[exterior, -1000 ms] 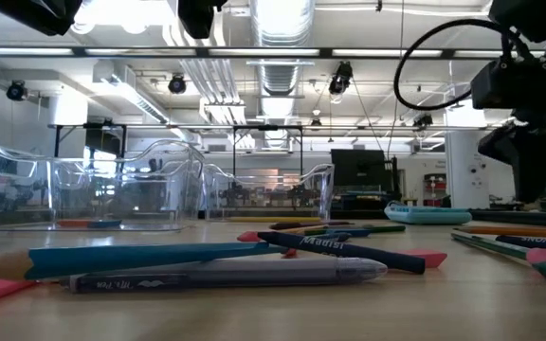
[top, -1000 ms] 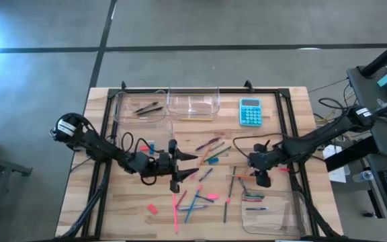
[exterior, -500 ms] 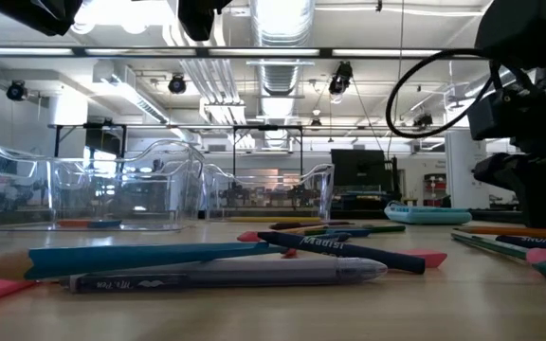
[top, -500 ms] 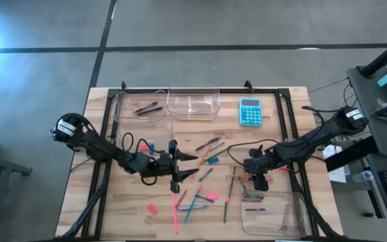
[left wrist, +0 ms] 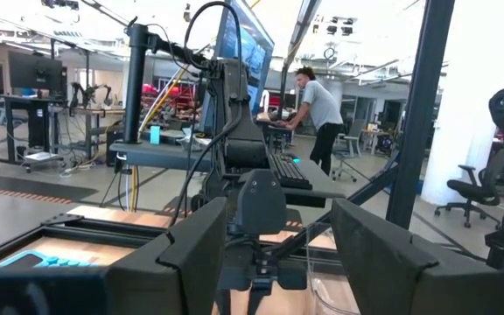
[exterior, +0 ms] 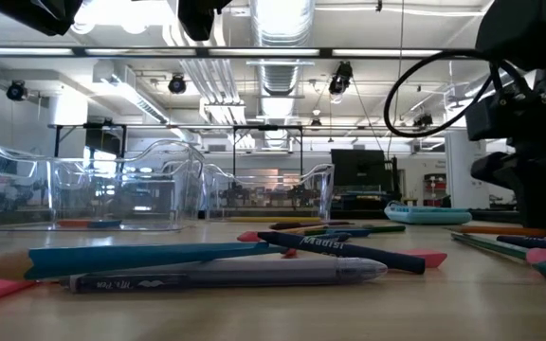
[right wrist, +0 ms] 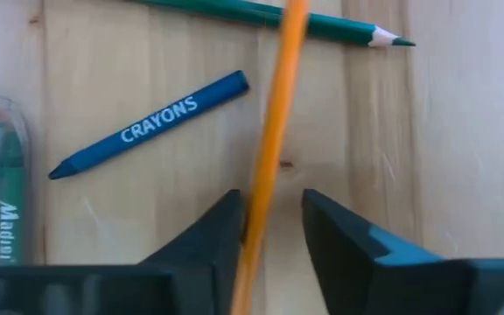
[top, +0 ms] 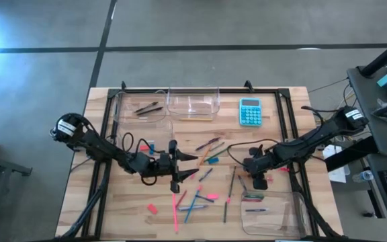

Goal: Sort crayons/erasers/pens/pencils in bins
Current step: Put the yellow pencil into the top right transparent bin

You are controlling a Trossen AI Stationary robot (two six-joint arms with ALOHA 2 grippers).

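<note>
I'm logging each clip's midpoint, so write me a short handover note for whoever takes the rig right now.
Right pincer: down at the table, fingers astride an orange pencil; grip not confirmed.
Left pincer: open, empty, waiting over mid-table.
Bins: far left bin holds dark pens; its neighbour has little in it; near right bin holds a few sticks.
Left to do: a blue crayon, a green pencil, pink erasers and most sticks lie loose on the table.
</note>
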